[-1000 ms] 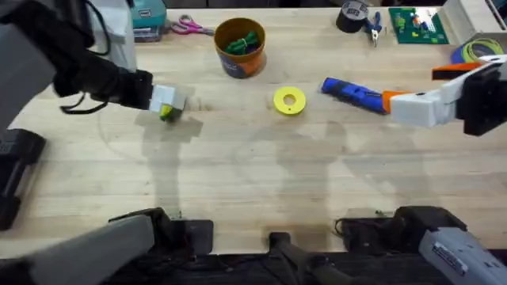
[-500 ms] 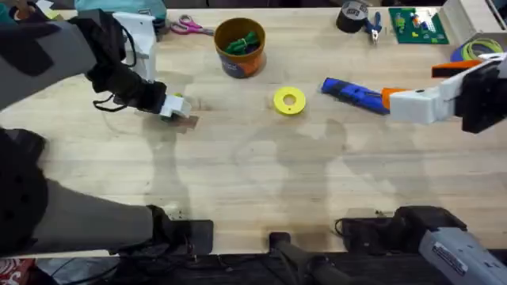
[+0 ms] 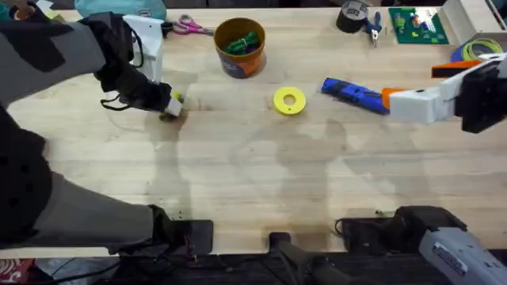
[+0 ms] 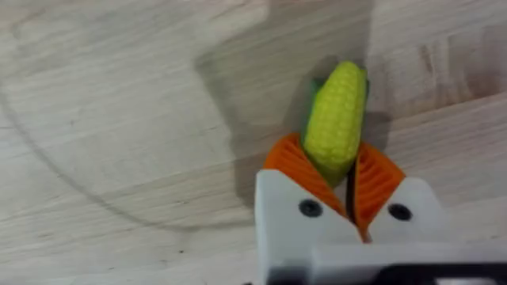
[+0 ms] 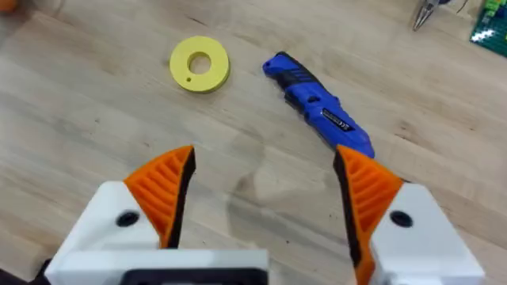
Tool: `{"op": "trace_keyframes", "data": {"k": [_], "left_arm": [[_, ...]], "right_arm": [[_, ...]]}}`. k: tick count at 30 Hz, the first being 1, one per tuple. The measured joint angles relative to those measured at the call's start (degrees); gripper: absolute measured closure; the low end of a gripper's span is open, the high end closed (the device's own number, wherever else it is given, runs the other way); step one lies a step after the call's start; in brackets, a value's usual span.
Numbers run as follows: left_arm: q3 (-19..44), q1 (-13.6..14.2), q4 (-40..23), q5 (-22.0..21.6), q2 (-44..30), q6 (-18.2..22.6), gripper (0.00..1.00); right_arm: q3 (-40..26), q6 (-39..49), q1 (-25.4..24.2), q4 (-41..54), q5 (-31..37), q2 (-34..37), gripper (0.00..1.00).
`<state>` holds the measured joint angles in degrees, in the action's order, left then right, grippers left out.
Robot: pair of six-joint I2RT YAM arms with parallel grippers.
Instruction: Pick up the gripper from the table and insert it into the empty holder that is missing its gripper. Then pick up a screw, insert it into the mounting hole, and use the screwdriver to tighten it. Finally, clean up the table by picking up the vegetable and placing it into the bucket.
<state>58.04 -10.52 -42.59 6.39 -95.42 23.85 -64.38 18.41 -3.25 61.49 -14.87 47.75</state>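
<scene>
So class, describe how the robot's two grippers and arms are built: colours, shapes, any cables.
Both grippers, left and right, have white angular plastic bodies with dark screw heads and orange ribbed wedge-shaped pads. The arms are dark; a black cable loops beside the left wrist.

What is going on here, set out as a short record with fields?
left gripper: shut on the vegetable, a yellow toy corn cob, close over the table
right gripper: open, holding nothing
screwdriver: blue, lying on the table near the right gripper
yellow disc: flat on the table, between bucket and screwdriver
bucket: upright, green pieces inside
step left: vegetable into bucket
</scene>
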Motion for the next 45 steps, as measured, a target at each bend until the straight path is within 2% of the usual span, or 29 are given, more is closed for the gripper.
{"op": "trace_keyframes", "data": {"k": [1, 2, 11, 15, 16, 21, 25, 34, 40, 45], "left_arm": [[0.13, 0.0, 0.02, 0.02, 0.02, 0.11, 0.922], [0.22, 0.0, 0.07, 0.02, 0.02, 0.23, 0.97], [2.03, 0.0, -0.87, 0.0, 0.02, -1.07, 0.969], [7.34, 0.0, -3.24, 0.06, 0.79, -2.59, 0.969], [12.44, 0.0, -3.67, 1.56, 2.75, -3.71, 0.969], [21.49, 0.59, -2.92, 6.76, 6.36, -4.61, 0.969], [25.45, 3.21, -0.45, 8.77, 7.6, -5.01, 0.969], [25.66, 12.67, 8.93, 10.46, 4.67, -5.94, 0.969], [25.66, 16.7, 11.65, 10.56, -1.96, -6.64, 0.969], [25.63, 18.72, 13.18, 10.56, -6.8, -6.73, 0.969]], "right_arm": [[0.0, 0.0, 0.0, 0.0, 0.0, 0.0, 0.006], [0.0, 0.0, 0.0, 0.0, 0.0, 0.0, 0.006], [0.0, 0.0, 0.0, 0.0, 0.0, 0.0, 0.006], [0.0, 0.0, 0.0, -0.01, 0.0, 0.0, 0.006], [0.0, 0.0, 0.0, -0.02, 0.0, 0.0, 0.007], [0.0, 0.0, 0.0, -0.02, 0.0, 0.0, 0.006], [0.0, 0.0, 0.0, -0.02, 0.0, 0.0, 0.006], [0.0, 0.0, 0.0, 0.1, 0.0, 0.0, 0.006], [0.0, 0.0, 0.0, 0.23, 0.0, 0.0, 0.006], [0.0, 0.0, 0.0, 0.24, 0.0, 0.0, 0.006]]}}
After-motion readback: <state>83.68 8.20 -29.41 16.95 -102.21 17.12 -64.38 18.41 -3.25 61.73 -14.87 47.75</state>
